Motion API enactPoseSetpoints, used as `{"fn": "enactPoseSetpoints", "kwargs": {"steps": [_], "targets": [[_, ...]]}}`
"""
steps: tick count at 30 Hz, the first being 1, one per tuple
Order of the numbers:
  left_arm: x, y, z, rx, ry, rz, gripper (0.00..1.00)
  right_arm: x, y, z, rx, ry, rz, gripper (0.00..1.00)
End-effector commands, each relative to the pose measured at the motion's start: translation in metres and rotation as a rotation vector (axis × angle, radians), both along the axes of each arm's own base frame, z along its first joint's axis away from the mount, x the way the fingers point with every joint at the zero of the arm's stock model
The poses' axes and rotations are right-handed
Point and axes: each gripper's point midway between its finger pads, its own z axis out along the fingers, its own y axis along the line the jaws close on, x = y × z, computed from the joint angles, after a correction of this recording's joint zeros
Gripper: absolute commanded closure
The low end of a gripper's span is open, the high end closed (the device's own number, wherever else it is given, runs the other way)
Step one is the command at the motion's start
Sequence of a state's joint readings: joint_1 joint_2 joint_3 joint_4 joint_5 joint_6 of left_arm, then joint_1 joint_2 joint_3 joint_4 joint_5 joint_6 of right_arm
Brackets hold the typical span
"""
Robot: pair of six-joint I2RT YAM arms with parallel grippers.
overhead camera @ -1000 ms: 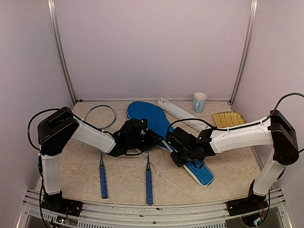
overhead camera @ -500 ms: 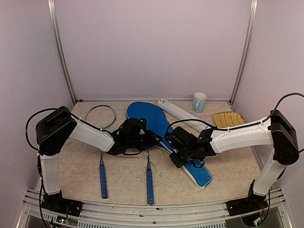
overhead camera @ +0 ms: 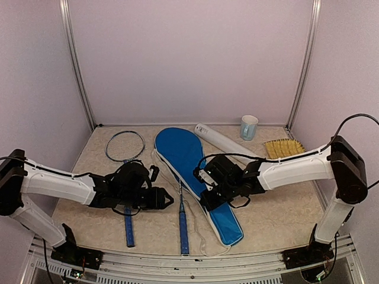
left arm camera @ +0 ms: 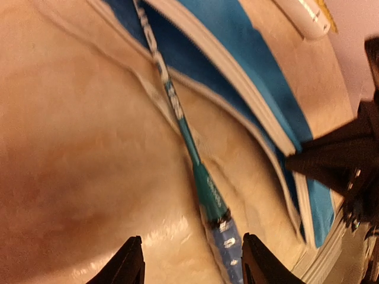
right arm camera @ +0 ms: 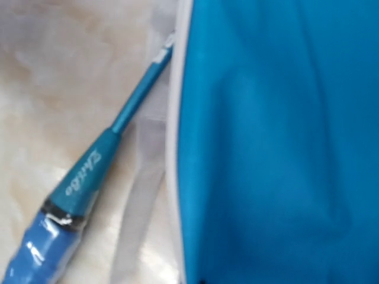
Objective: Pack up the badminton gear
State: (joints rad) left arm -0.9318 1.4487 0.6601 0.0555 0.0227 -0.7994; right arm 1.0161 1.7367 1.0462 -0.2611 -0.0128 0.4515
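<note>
Lying mid-table, the blue racket cover (overhead camera: 177,151) has its zip side open. The first racket (overhead camera: 183,231) runs its shaft into that opening, head hidden, blue handle toward the near edge. The second racket (overhead camera: 128,231) lies to the left, apart from the cover. The white tube (overhead camera: 222,141) lies behind the cover, near the mug (overhead camera: 249,126). Left gripper (overhead camera: 167,200): fingers (left arm camera: 133,263) spread and empty, beside the first racket's handle. Right gripper (overhead camera: 204,198): closed at the cover's edge; whether it pinches the fabric cannot be told.
</note>
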Motion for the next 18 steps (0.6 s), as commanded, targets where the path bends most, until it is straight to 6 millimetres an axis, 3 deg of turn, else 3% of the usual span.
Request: {"fn": "enactPoseSetpoints", "kwargs": {"steps": [1,6,12,18], "targets": [[-0.052,0.006,-0.025,0.094,0.099,-0.110,0.46,-0.009,0.023,-0.010,0.142,0.132,0.032,1.00],[-0.073,-0.011,-0.034,0.041,0.174,-0.149,0.44,-0.006,0.040,-0.013,0.194,0.168,0.056,1.00],[-0.070,-0.011,-0.055,0.142,0.202,-0.105,0.49,-0.007,0.053,-0.020,0.241,0.220,0.068,1.00],[-0.067,-0.025,-0.054,0.133,0.200,-0.114,0.49,-0.004,0.066,-0.023,0.316,0.267,0.057,1.00]]}}
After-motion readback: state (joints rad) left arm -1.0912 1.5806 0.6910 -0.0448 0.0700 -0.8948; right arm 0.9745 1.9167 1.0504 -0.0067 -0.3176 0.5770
